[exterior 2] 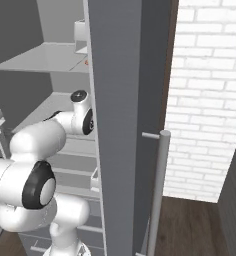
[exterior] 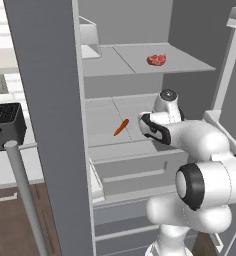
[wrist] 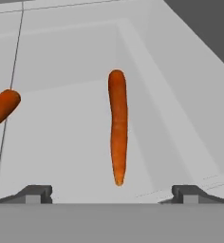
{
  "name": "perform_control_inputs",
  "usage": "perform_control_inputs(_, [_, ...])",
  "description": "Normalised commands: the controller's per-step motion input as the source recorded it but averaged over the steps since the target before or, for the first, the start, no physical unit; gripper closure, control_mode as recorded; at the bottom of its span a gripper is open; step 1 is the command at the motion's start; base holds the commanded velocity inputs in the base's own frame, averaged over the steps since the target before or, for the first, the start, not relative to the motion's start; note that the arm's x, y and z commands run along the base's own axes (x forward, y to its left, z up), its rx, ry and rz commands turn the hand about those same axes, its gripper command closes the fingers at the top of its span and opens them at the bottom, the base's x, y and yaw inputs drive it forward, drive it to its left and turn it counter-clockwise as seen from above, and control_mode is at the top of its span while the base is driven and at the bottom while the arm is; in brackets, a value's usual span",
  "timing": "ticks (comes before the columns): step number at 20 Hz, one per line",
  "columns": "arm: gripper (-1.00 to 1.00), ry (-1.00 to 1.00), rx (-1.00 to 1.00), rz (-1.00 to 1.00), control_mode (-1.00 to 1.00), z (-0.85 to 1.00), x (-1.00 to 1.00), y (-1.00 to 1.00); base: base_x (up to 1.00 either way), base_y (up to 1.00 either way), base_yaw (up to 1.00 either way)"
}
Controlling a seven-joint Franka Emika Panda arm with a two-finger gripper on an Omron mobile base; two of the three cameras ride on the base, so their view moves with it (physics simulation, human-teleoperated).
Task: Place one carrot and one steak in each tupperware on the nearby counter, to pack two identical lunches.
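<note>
We get flat, even rendered light all round, no clear source. Shadows are faint: just soft grading on the fridge shelves point(exterior: 140, 62) (darker toward the back). No glare, no edge warping. The carrot point(wrist: 117, 126) looks slightly soft close up.

An open grey fridge point(exterior: 140, 90) with pale shelves point(exterior: 155, 62) is seen ahead of the hand. A black toaster point(exterior: 7, 125) is seen well to the hand's left, and a white brick wall point(exterior 2: 210, 100) well to its right.
</note>
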Motion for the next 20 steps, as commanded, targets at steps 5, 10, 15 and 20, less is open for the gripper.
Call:
perform_control_inputs(5, [-1.0,0.03,0.0,0.0,-1.0,-0.38,0.62,-0.03,0.0,0.0,0.0])
perform_control_inputs(10, [-1.0,0.03,0.0,0.0,-1.0,-0.44,0.64,0.0,0.0,0.0,0.0])
perform_control_inputs(15, [-1.0,0.03,0.0,0.0,-1.0,-0.43,0.68,-0.06,0.0,0.0,0.0])
perform_control_inputs(20, [-1.0,0.04,0.0,0.0,-1.0,-0.45,0.62,-0.08,0.0,0.0,0.0])
